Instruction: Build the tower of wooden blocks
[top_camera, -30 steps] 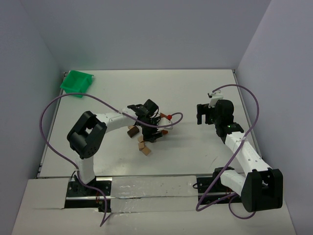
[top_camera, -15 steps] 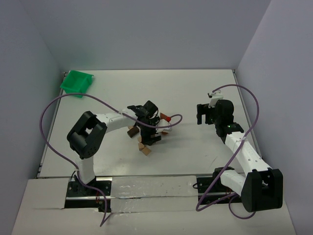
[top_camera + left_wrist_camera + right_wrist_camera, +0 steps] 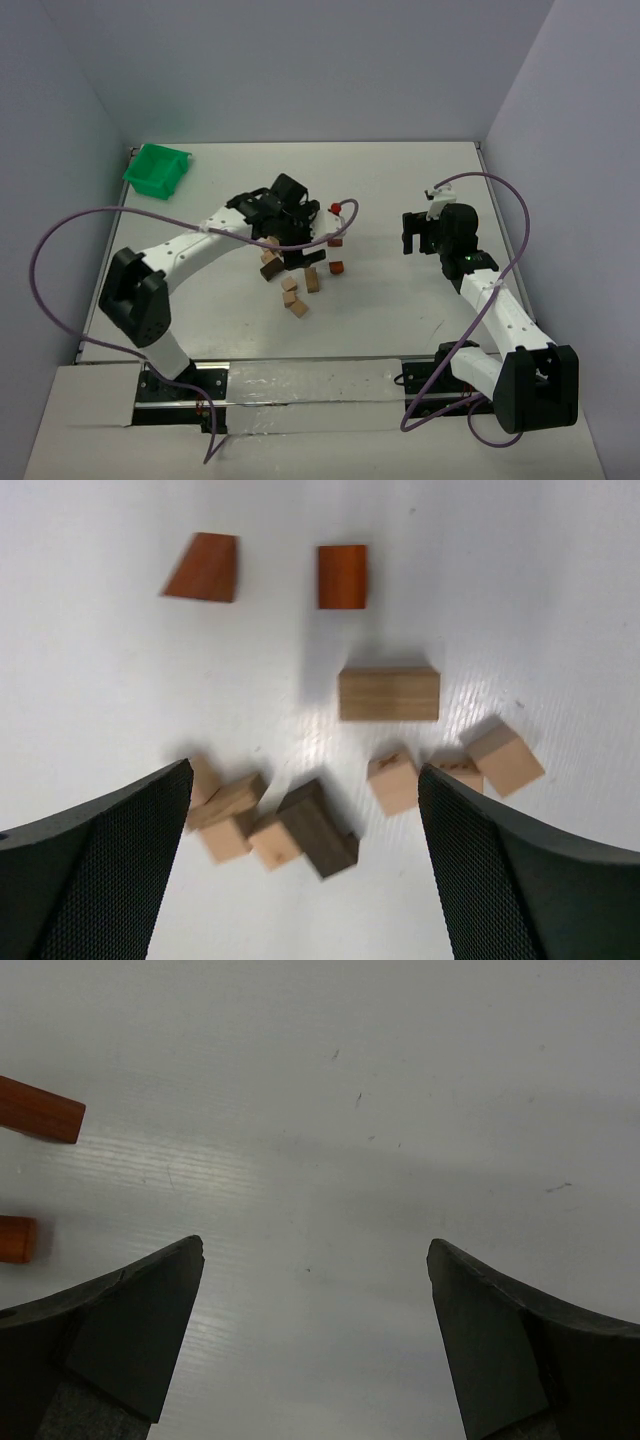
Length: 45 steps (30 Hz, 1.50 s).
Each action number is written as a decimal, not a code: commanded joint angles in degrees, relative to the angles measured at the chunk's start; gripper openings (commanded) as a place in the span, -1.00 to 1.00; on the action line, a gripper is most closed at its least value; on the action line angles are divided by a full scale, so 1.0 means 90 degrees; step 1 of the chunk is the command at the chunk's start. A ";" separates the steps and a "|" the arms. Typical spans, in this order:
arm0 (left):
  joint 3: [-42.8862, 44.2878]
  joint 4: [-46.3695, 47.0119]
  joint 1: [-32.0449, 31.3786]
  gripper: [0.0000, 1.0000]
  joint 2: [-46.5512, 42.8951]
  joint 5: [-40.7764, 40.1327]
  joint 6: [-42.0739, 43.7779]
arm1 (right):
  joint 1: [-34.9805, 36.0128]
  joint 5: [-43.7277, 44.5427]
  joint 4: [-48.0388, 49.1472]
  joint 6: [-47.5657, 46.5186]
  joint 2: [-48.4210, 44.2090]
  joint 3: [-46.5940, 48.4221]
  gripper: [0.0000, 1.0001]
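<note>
The wood blocks lie loose on the white table (image 3: 400, 190); no upright tower shows. In the left wrist view I see a reddish-brown wedge (image 3: 203, 567), a reddish-brown block (image 3: 342, 576), a tan cuboid (image 3: 388, 693), tan cubes (image 3: 393, 782) and a dark brown block (image 3: 318, 827) touching tan pieces (image 3: 232, 800). From above the cluster (image 3: 290, 285) sits mid-table. My left gripper (image 3: 305, 770) is open and empty above the cluster, also seen from above (image 3: 305, 255). My right gripper (image 3: 315, 1245) is open and empty over bare table, to the cluster's right (image 3: 412, 232).
A green plastic bin (image 3: 157, 170) stands at the far left corner. Two reddish-brown pieces (image 3: 38, 1109) show at the left edge of the right wrist view. Purple cables loop over both arms. Grey walls close in the table on three sides.
My left arm has swung out to the left and its gripper has risen and still hangs over the blocks, hiding some of them from above. The right arm has not moved.
</note>
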 commanded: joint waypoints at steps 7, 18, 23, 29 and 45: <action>-0.1269 -0.0206 0.0682 0.98 -0.1381 0.0357 0.0268 | 0.0023 -0.0021 0.0091 -0.0011 -0.0094 0.0255 0.99; -0.0608 0.0662 0.1873 0.65 -0.0392 -0.0038 -0.0076 | 0.0023 -0.0012 0.0097 -0.0021 0.0062 0.0289 0.99; 0.0118 -0.0515 0.2440 0.74 0.0246 0.0932 0.1509 | 0.0029 0.0004 0.0087 -0.0031 0.0077 0.0283 0.99; -0.0016 -0.0373 0.2477 0.59 0.0357 0.0926 0.1278 | 0.0023 0.0008 0.0096 -0.0031 0.0081 0.0297 0.99; -0.1099 0.0363 0.2477 0.76 0.0319 0.0828 0.1590 | 0.0023 0.0027 0.0087 -0.0031 0.0005 0.0269 0.99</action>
